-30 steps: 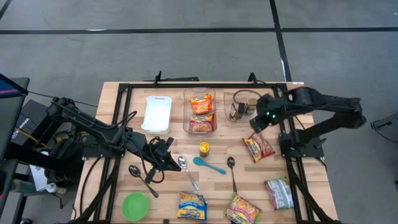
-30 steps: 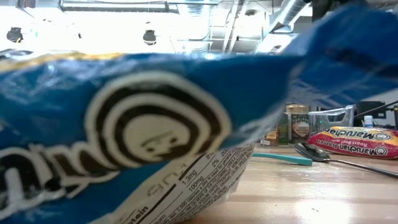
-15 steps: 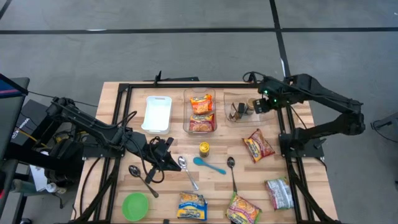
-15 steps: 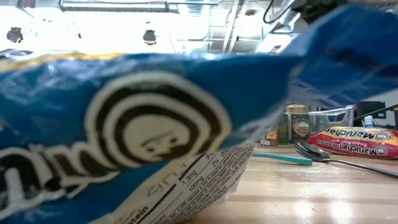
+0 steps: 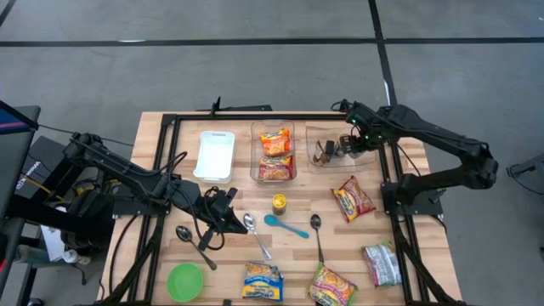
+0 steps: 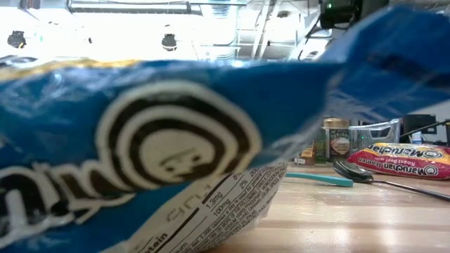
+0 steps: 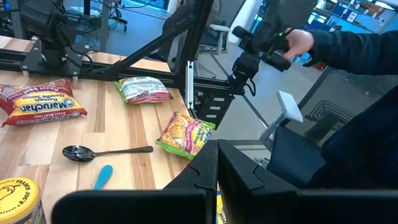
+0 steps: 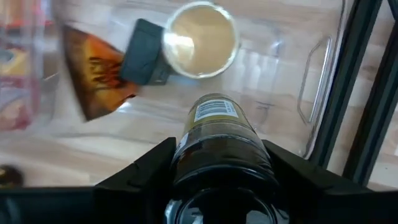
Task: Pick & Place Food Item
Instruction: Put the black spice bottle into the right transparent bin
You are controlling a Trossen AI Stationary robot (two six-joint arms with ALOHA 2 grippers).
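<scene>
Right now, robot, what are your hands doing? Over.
Right gripper fingers closed around dark glass jar with tan label, held over clear plastic bin. Left gripper shut, resting by metal spoon. Nothing blocking.

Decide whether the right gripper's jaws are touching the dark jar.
Touching: the right wrist view shows the right gripper with both jaws pressed against the dark jar.

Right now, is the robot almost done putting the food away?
Partly. Two noodle packs already lie in the middle clear bin. The right gripper holds a dark jar over the right clear bin, where a can and a pouch already sit. Left: four noodle packs, like the red one, on the table. The left gripper rests shut.
</scene>
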